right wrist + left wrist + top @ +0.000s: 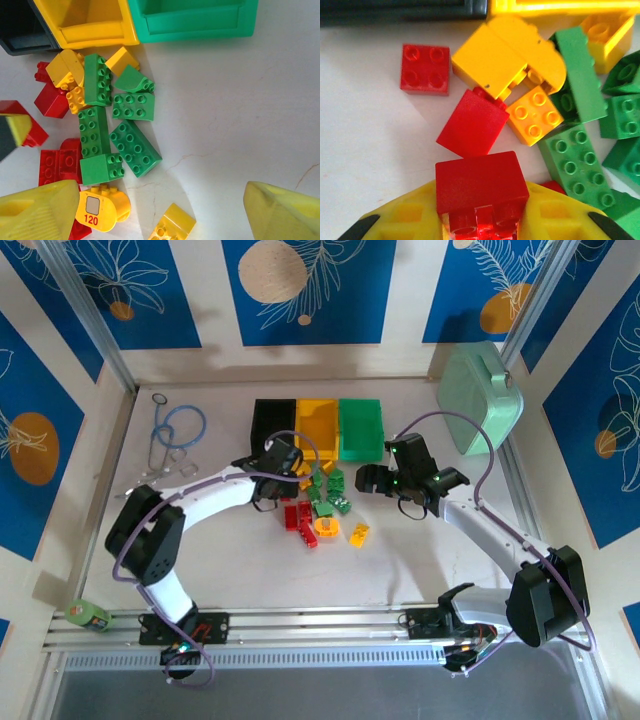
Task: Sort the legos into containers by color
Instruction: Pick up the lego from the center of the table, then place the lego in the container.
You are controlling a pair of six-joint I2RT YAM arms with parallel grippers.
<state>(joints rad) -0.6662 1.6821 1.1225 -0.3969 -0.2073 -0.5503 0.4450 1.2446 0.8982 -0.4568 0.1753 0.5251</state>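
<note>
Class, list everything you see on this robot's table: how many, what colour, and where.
Rectangular plastic bins: three; black bin, yellow bin, green bin; row behind the pile.
Green studded plastic bricks: six, green, centre pile.
Yellow studded bricks: five, yellow, in and near pile.
Red studded bricks: at least four, red, pile's left.
Rounded mint-green case: one, far right.
Blue looped cord: one, far left.
Small green can: one, near-left rail.
Left gripper: shut on one red brick.
Right gripper: open, beside the pile.

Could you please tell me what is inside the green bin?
No legos show inside the green bin; its floor looks bare from above. Its near wall hides a thin strip of floor.
</note>
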